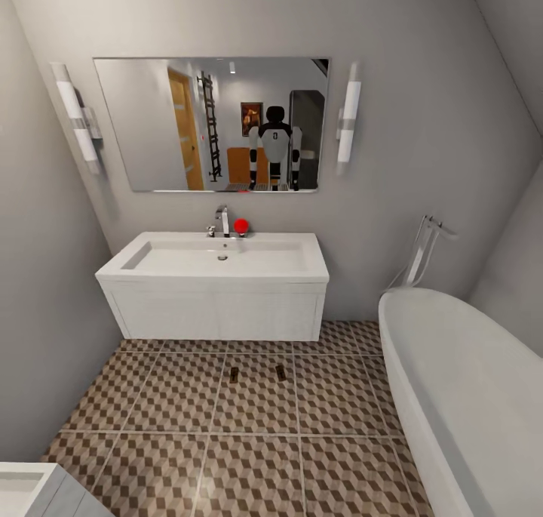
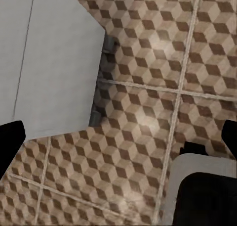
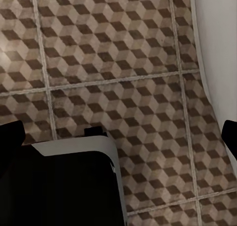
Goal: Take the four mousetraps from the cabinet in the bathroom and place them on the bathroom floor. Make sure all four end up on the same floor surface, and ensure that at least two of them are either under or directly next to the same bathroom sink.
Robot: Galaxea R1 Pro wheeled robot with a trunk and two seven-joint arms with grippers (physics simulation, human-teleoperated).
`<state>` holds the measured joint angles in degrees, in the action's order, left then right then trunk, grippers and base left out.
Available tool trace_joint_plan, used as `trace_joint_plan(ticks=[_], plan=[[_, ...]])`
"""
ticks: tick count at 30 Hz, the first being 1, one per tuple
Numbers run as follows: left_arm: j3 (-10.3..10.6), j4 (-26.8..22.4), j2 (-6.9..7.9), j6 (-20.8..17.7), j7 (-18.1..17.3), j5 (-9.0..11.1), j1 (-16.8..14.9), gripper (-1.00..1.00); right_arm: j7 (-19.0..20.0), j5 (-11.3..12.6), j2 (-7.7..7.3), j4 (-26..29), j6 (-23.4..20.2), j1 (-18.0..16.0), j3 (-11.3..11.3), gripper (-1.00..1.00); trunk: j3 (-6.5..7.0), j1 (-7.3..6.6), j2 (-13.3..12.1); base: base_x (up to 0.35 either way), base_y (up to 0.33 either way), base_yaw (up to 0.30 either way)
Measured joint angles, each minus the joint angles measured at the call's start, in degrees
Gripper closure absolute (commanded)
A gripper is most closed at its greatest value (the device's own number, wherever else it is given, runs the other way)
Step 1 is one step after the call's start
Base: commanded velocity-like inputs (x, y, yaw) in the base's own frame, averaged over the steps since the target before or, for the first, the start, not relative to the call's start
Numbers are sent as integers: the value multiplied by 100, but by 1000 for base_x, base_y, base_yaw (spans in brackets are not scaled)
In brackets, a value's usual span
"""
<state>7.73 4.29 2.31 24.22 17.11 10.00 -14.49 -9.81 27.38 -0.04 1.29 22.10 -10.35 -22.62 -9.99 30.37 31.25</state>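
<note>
Here, cube-tiled bathroom floor (image 1: 151, 404) — two mousetraps (image 1: 234, 374) before sink (image 1: 219, 306).

Grey walls (image 1: 422, 87), mirror (image 1: 211, 124), bathtub (image 1: 467, 381)

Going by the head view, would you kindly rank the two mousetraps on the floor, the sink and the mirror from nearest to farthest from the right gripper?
1. Right mousetrap and left mousetrap, on the tiles: too close to call.
2. Sink, just behind them.
3. Mirror, on the wall above.

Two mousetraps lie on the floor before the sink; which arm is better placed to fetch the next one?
Neither clearly: both wrist views show empty jaws wide apart over bathroom floor, mousetraps already by sink.
</note>
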Motion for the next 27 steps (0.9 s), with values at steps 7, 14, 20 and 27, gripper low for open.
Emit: trace_joint_plan(ticks=[7, 14, 20, 27], plan=[[4, -3, 11, -626, -35, -16, 0, -100, 14, 20, 29, 33, 14, 2, 2, -100, 0, 0, 0, 0, 0, 0], [4, -3, 3, -684, -39, -17, 0, -100, 27, 16, 79, 66, 22, 2, 5, -100, 0, 0, 0, 0, 0, 0], [4, -3, 3, -686, -40, -17, 0, -100, 29, 13, 77, 67, 23, 2, 8, -100, 0, 0, 0, 0, 0, 0], [4, -3, 0, -686, -42, -17, 0, -100, 30, 15, 81, 67, 22, 2, 9, -100, 0, 0, 0, 0, 0, 0]])
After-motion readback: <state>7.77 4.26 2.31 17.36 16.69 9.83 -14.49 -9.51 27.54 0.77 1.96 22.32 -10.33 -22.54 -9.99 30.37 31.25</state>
